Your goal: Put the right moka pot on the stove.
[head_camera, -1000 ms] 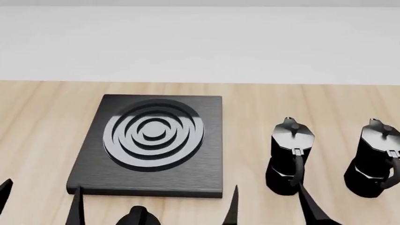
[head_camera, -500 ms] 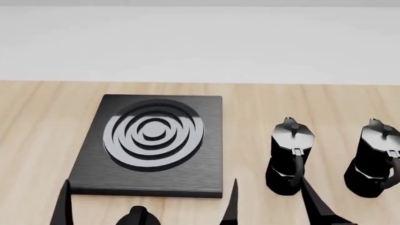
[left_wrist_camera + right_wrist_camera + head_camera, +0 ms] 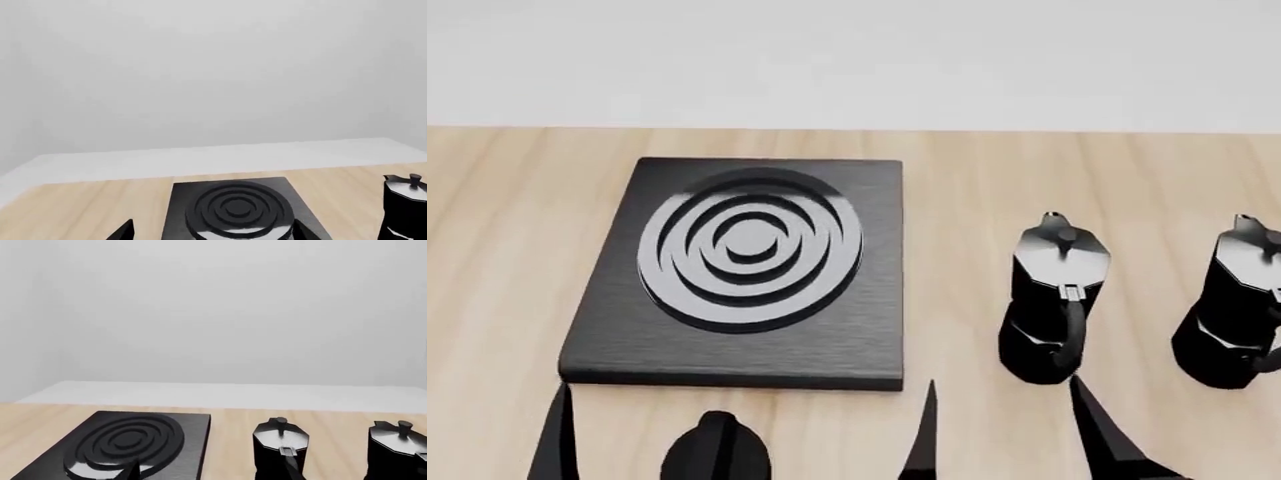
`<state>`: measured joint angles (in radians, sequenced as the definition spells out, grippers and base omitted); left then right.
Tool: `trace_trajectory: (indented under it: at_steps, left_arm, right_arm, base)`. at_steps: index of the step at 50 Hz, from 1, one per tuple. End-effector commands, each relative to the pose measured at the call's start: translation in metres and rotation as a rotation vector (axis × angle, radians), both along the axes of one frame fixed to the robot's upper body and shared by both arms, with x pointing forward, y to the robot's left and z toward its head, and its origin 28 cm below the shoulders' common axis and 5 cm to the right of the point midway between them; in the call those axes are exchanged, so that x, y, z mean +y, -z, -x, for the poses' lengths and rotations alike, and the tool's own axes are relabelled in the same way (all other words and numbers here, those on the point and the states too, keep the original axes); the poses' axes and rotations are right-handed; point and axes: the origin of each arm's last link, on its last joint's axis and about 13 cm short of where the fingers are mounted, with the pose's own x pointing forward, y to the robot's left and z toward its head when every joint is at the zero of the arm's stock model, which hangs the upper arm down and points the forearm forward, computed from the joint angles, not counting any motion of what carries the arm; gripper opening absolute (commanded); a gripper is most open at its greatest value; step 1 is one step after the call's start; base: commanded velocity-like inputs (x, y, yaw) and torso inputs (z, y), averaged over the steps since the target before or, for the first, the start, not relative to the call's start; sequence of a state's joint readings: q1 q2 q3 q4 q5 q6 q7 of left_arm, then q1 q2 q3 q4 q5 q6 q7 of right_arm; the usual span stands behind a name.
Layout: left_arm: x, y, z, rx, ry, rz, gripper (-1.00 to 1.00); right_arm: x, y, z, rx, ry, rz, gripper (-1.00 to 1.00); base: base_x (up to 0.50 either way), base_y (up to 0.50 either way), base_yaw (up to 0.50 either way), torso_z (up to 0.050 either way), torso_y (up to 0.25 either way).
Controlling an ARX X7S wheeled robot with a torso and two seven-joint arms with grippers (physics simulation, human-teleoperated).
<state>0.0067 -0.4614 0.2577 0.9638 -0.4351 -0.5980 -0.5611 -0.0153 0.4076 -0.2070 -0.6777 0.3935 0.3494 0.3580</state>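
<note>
Your head camera is tilting down since half a second ago: the stove (image 3: 741, 275), both pots and the counter (image 3: 961, 170) are all sitting higher in the head view, while nothing on the counter itself is shifting. Neither pot is being touched.

You are getting a steeper look at the near edge of the counter, where the gripping will happen. The right moka pot (image 3: 1232, 305) is standing upright toward the counter's right edge, partly cut off by the view, well apart from the stove, with the other moka pot (image 3: 1053, 300) standing between them. The oval knob (image 3: 714, 447) is lying at the near edge, just in front of the stove.

Your left gripper (image 3: 741, 435) is showing wide-spread fingers at the near edge, holding nothing. Your right gripper is showing two spread fingers, one of them just in front of the nearer pot, with nothing between them.

You are probably needing to swing the right arm further right, clearing the nearer pot.
</note>
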Motion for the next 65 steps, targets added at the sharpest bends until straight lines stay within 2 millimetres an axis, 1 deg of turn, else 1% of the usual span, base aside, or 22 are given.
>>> trace_trajectory:
  at_steps: [1,8,16,27,31,36,38,44,46,50,55,65]
  left_arm:
    - [0.000,0.001,0.001,0.006,0.002,0.009,1.00]
    - [0.000,0.001,0.000,0.009,0.002,0.009,1.00]
    - [0.000,0.001,0.000,0.006,0.009,0.013,1.00]
    - [0.000,0.003,0.000,0.014,0.011,0.016,1.00]
    - [0.000,0.003,0.000,0.011,0.010,0.012,1.00]
    - [0.001,0.003,0.000,0.011,0.013,0.016,1.00]
    - [0.001,0.003,0.000,0.011,0.013,0.016,1.00]
    - [0.000,0.003,0.002,0.001,0.005,0.009,1.00]
    - [0.000,0.003,0.001,0.007,0.009,0.012,1.00]
    - [0.000,0.003,0.002,0.003,0.010,0.014,1.00]
    - [0.000,0.002,0.004,-0.013,0.008,0.013,1.00]
    - [0.000,0.003,0.002,-0.002,0.010,0.017,1.00]
  right_arm:
    - [-0.001,-0.002,0.002,-0.004,-0.001,0.002,1.00]
    - [-0.001,-0.005,0.002,-0.010,0.001,0.008,1.00]
    - [-0.001,-0.004,0.003,-0.014,0.005,0.012,1.00]
    - [-0.003,-0.002,0.003,-0.015,0.008,0.017,1.00]
    - [-0.008,-0.005,0.004,-0.044,0.013,-0.011,1.00]
    - [-0.015,-0.007,0.008,-0.046,-0.001,0.000,1.00]
    - [-0.018,-0.010,0.011,-0.066,-0.017,0.037,1.00]
    - [-0.029,-0.015,0.016,-0.063,-0.019,0.024,1.00]
    - [-0.034,-0.015,0.018,-0.068,0.001,0.044,1.00]
    - [-0.043,-0.018,0.020,-0.075,0.016,0.019,1.00]
    - [-0.049,-0.017,0.023,-0.074,0.031,0.011,1.00]
    - [-0.063,-0.023,0.028,-0.076,0.073,0.008,1.00]
  base:
    - [0.00,0.00,0.00,0.000,-0.201]
    - [0.00,0.00,0.00,0.000,-0.201]
    - [0.00,0.00,0.00,0.000,-0.199]
    - [0.00,0.00,0.00,0.000,-0.054]
    - [0.00,0.00,0.00,0.000,0.000]
    - [0.00,0.00,0.00,0.000,0.000]
    - [0.00,0.00,0.00,0.000,0.000]
    - [0.00,0.00,0.00,0.000,0.000]
    - [0.00,0.00,0.00,0.000,0.000]
    - [0.00,0.00,0.00,0.000,0.000]
    - [0.00,0.00,0.00,0.000,0.000]
    - [0.00,0.00,0.00,0.000,0.000]
